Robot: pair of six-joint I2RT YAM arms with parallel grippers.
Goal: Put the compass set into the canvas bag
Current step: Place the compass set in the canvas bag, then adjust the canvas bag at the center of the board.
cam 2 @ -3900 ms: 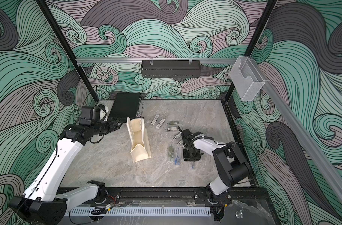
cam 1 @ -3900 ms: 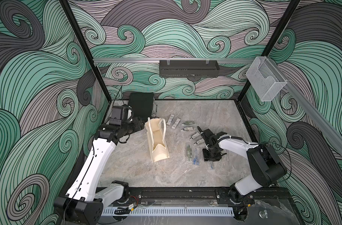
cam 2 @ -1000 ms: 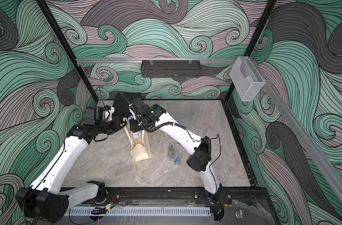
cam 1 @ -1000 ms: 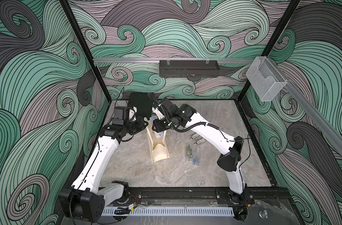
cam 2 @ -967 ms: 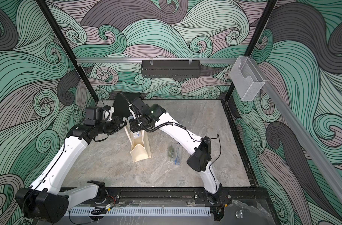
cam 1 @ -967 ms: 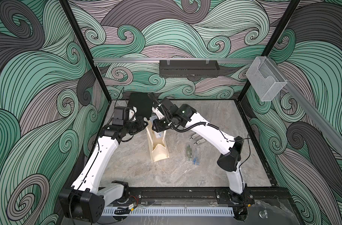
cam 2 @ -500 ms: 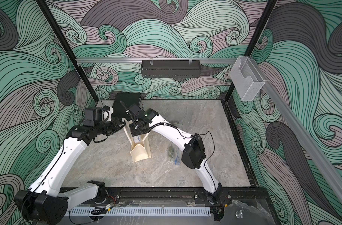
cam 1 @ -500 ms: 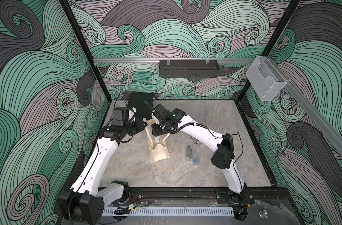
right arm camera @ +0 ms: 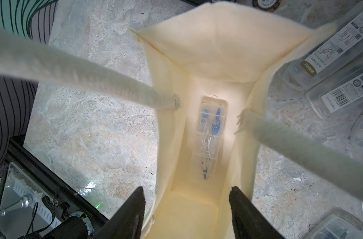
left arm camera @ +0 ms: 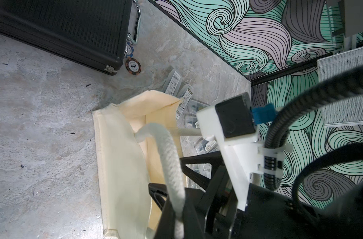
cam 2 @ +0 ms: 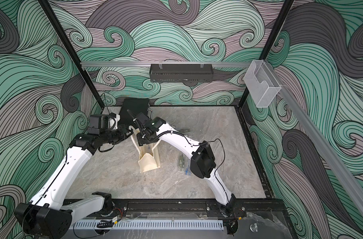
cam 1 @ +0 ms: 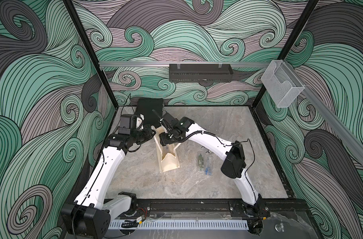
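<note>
Locate the canvas bag (cam 1: 169,161) standing upright near the middle of the surface (cam 1: 218,124), mouth open upward, shown in both top views. Note the narrow boxy body in cream cloth and a rope handle on each long wall.

See the left tool (left arm camera: 176,201) fully closed on the raised handle (left arm camera: 169,157), pinching the rope and holding it above the bag rim on the left arm's side of the bag.

See the right tool (right arm camera: 186,211) hanging directly over the bag mouth, jaws well apart, one finger (right arm camera: 133,213) near each long wall of the opening, gripping nothing.

Look down through the right wrist view for the compass set (right arm camera: 210,134): a clear plastic case holding a blue compass, lying flat on the bag floor, lengthwise along the bag, touching neither tool.

Note the second handle (right arm camera: 300,144) stretched outward from the opposite wall; impossible to tell what keeps it up.

Find more clear cases (cam 1: 204,163) flat on the surface on the right arm's side, apart from the bag, and other cases (right arm camera: 331,51) close beside the bag corner toward the back wall.

Find the black hard case (cam 1: 149,110) lying flat at the back of the surface behind the bag, with a poker chip (left arm camera: 132,66) marked 100 just beside its latched corner.
</note>
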